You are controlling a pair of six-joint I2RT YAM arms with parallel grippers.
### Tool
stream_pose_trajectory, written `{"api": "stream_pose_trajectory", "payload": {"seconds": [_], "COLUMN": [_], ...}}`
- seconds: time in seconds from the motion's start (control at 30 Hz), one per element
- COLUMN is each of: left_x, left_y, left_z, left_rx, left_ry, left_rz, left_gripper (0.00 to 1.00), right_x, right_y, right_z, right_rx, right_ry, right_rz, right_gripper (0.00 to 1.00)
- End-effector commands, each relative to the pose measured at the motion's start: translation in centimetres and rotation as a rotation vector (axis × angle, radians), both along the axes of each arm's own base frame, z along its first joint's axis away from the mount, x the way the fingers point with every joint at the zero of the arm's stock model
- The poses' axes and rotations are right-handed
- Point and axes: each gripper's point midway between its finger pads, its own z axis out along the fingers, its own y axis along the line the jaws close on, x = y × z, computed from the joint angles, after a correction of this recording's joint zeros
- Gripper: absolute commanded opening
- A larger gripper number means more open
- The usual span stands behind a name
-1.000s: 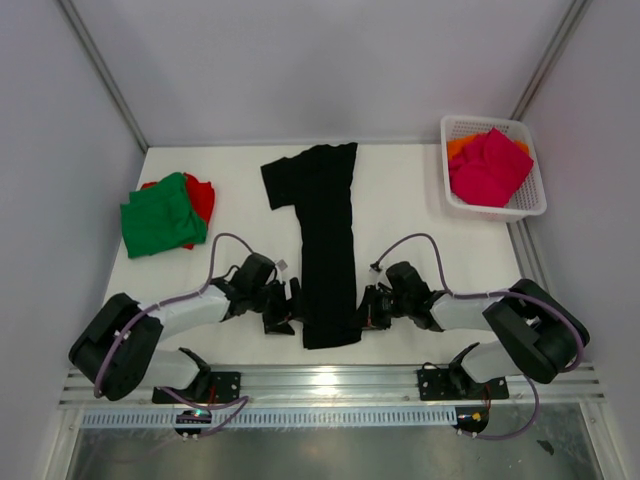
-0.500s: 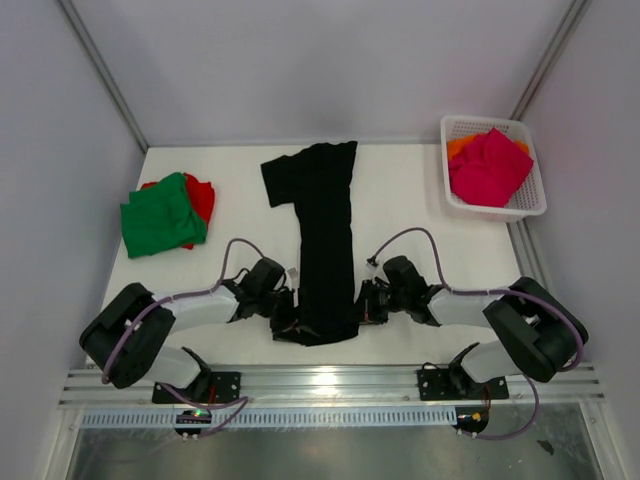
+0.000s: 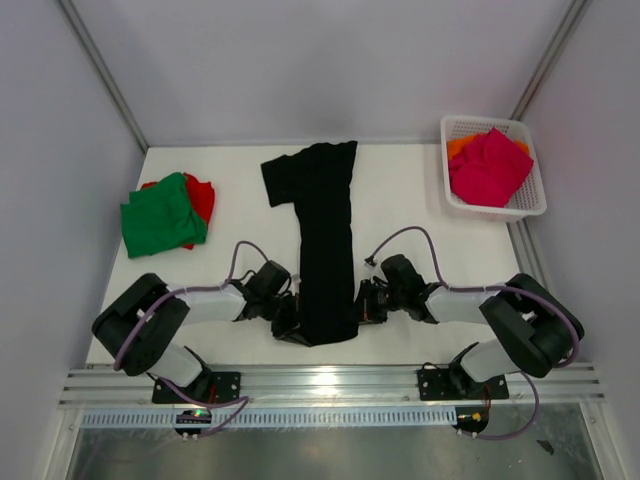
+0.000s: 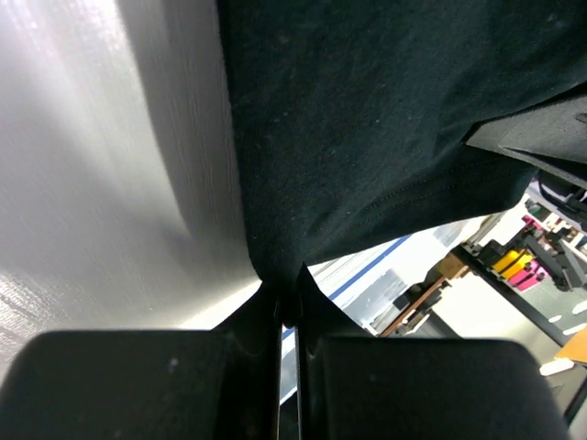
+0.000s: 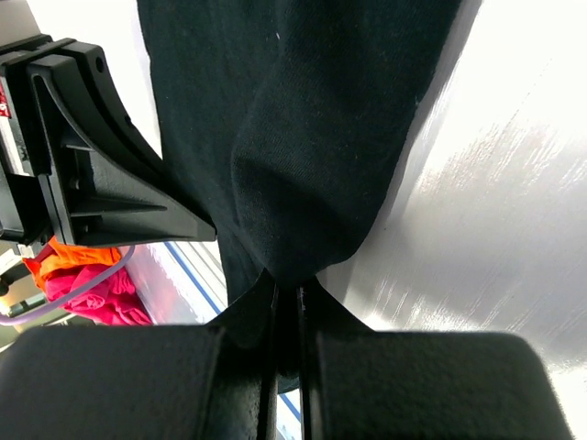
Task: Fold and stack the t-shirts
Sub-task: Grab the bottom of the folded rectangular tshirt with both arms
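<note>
A long black t-shirt (image 3: 325,235) lies folded lengthwise down the middle of the table. My left gripper (image 3: 287,316) is shut on its near left corner, and the cloth (image 4: 367,137) bunches into the tips (image 4: 287,298). My right gripper (image 3: 366,303) is shut on the near right corner, with black fabric (image 5: 312,137) pinched between its fingers (image 5: 292,284). A green t-shirt (image 3: 160,215) lies folded on a red one (image 3: 203,197) at the left. A magenta-pink t-shirt (image 3: 490,165) and an orange one (image 3: 460,146) sit in the basket.
The white lattice basket (image 3: 530,200) stands at the back right corner. White walls enclose the table on three sides. A metal rail (image 3: 330,385) runs along the near edge by the arm bases.
My left gripper slid right onto the shirt's near left corner and shut on it. The shirt's near end has puckered slightly. The right gripper has stayed shut on its corner.
</note>
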Motion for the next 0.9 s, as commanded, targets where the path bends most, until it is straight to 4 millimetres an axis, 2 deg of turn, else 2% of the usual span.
{"api": "stream_pose_trajectory", "payload": {"seconds": [0.0, 0.07, 0.1, 0.17, 0.2, 0.27, 0.3, 0.4, 0.5, 0.73, 0.87], "left_x": [0.8, 1.0, 2.0, 2.6, 3.7, 4.3, 5.3, 6.4, 7.0, 8.4, 9.8], "left_y": [1.9, 2.2, 1.5, 1.5, 0.6, 0.5, -0.2, -0.9, -1.2, -1.6, -2.1], "left_z": [-2.0, -1.6, -0.7, -0.1, 1.0, 1.8, 3.0, 4.7, 5.5, 6.2, 7.2], "left_rx": [0.155, 0.183, 0.175, 0.2, 0.186, 0.203, 0.189, 0.185, 0.19, 0.216, 0.228], "left_ry": [-0.055, -0.067, -0.095, -0.111, -0.14, -0.159, -0.188, -0.226, -0.244, -0.278, -0.311], "left_rz": [0.0, -0.028, -0.033, -0.059, -0.064, -0.082, -0.082, -0.101, -0.117, -0.133, -0.141], "left_gripper": [0.0, 0.0, 0.0, 0.0, 0.0, 0.0, 0.0, 0.0, 0.0, 0.0, 0.0], "right_x": [1.3, 1.4, 1.5, 1.7, 1.7, 2.1, 2.2, 2.6, 3.2, 4.6, 7.0], "right_y": [0.9, 1.0, 1.0, 1.2, 1.2, 1.4, 1.4, 1.7, 1.9, 2.4, 2.6], "right_z": [1.0, 1.1, 1.1, 1.2, 1.2, 1.5, 1.6, 2.0, 2.2, 2.7, 3.6], "right_rx": [0.029, 0.029, 0.028, 0.029, 0.028, 0.031, 0.03, 0.029, 0.025, -0.008, -0.018], "right_ry": [-0.063, -0.065, -0.067, -0.071, -0.071, -0.082, -0.084, -0.095, -0.105, -0.133, -0.166], "right_rz": [0.016, 0.015, 0.015, 0.015, 0.016, 0.016, 0.016, 0.017, 0.02, 0.046, 0.043], "right_gripper": [0.03, 0.03, 0.03, 0.03, 0.03, 0.03, 0.03, 0.03, 0.03, 0.03, 0.03]}}
